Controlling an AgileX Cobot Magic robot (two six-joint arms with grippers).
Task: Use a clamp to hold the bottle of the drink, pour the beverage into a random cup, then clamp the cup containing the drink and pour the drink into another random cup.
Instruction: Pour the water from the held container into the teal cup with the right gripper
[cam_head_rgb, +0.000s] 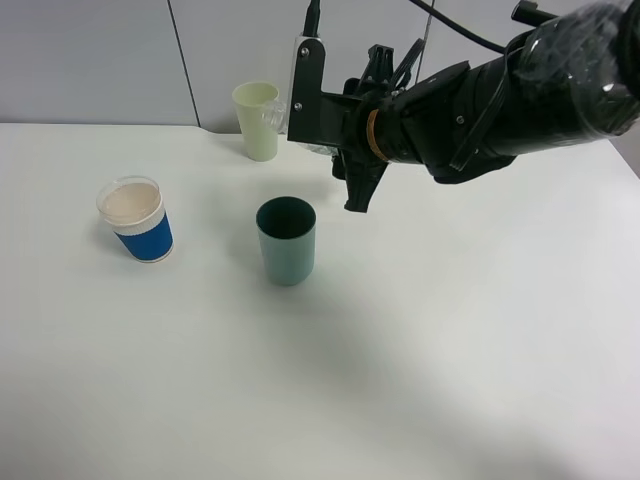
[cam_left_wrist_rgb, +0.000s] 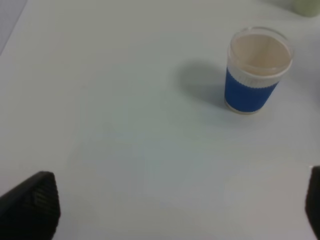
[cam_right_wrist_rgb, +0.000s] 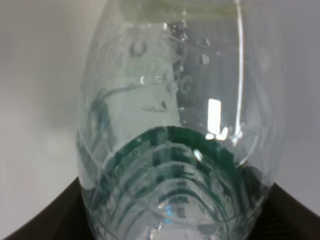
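Holding one bottle (cam_right_wrist_rgb: 175, 150), the right end effector (cam_head_rgb: 318, 120) hovers near three cups (cam_head_rgb: 286, 250) (cam_head_rgb: 145, 235) (cam_head_rgb: 258, 125).

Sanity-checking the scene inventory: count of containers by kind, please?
Cups: 3 (teal cup, blue-sleeved cup, pale yellow-green cup)
Bottles: 1 (clear bottle)
Total: 4

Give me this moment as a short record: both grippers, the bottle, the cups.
right gripper: shut on the bottle, raised above the table
left gripper: open, empty, facing the blue-sleeved cup
teal cup: upright, mid-table, untouched, contents not discernible
blue-sleeved cup: upright, left side of the high view
yellow-green tumbler: upright, at the back
pour: no stream visible
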